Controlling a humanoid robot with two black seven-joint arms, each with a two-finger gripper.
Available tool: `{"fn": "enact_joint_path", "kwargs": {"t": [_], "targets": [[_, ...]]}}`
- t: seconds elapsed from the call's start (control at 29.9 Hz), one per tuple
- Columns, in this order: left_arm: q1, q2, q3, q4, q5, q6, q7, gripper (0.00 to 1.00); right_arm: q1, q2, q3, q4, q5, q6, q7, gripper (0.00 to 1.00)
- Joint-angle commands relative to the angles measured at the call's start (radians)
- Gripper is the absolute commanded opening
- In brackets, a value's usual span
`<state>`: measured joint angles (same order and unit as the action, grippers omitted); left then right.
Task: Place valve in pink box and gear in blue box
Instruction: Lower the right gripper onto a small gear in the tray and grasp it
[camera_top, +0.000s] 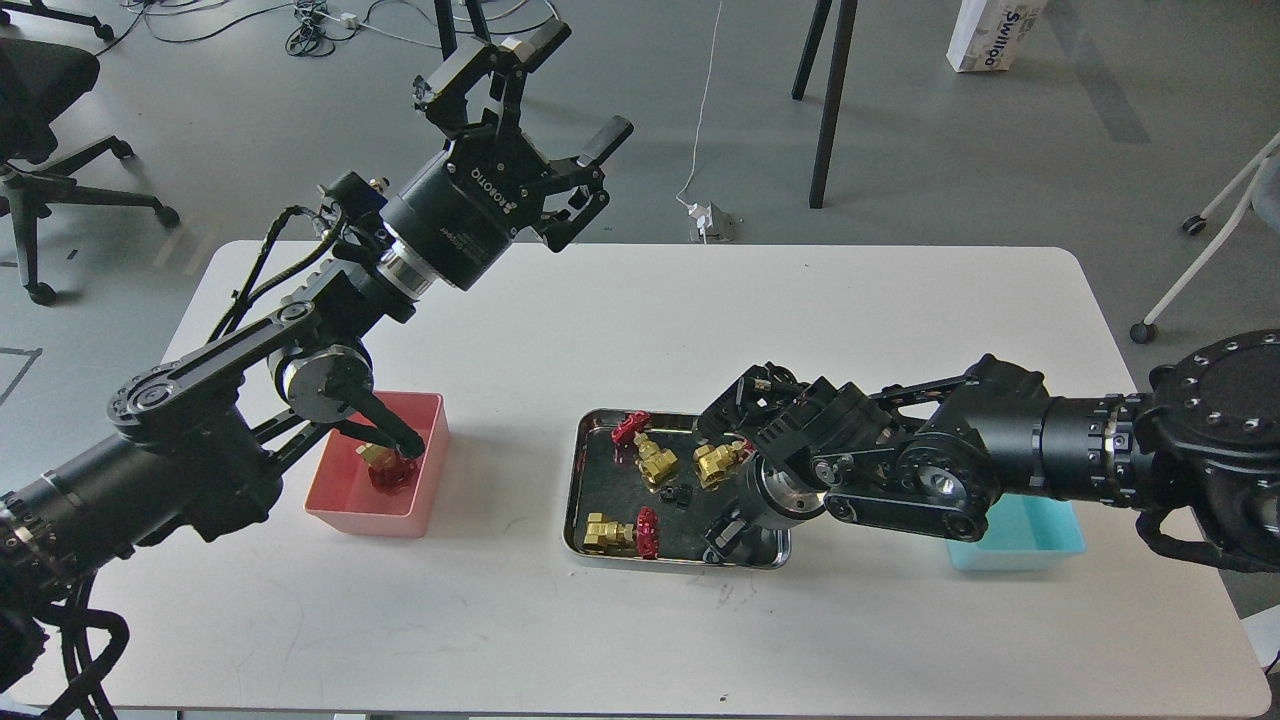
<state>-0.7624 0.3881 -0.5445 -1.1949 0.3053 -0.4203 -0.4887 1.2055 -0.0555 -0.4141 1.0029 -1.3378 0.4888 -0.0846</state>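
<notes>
The left gripper (575, 95) is up high past the far edge of the white table (620, 320), and its two fingers are spread wide with nothing in them; the pink box (345, 500) sits near the left side of the table, and one valve (385, 466) lies inside it, partly hidden by a black arm part. The steel tray (590, 545) is in the middle; three more valves lie in it, one at the front left (620, 532), one near the middle (655, 462) and one (718, 462) close beside the right arm; a tiny black gear (681, 494) lies between them. The right gripper (728, 535) points down into the tray; it is dark and seen end-on, so I cannot tell how far apart its fingers are. The blue box (1040, 535) is mostly hidden behind the right arm.
</notes>
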Motion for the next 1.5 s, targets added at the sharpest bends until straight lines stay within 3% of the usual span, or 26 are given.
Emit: {"fn": "enact_joint_path", "kwargs": {"t": [0.0, 0.94, 1.47], "targets": [[0.000, 0.000, 0.000, 0.000, 0.000, 0.000, 0.000, 0.87, 0.005, 0.005, 0.000, 0.003, 0.002, 0.000, 0.000, 0.48], [0.022, 0.002, -0.006, 0.003, 0.000, -0.002, 0.000, 0.87, 0.017, 0.002, -0.005, 0.043, 0.003, 0.000, 0.000, 0.47], [0.026, 0.002, -0.006, 0.014, 0.001, -0.002, 0.000, 0.87, 0.016, 0.003, -0.031, 0.043, 0.003, 0.000, 0.000, 0.39]]}}
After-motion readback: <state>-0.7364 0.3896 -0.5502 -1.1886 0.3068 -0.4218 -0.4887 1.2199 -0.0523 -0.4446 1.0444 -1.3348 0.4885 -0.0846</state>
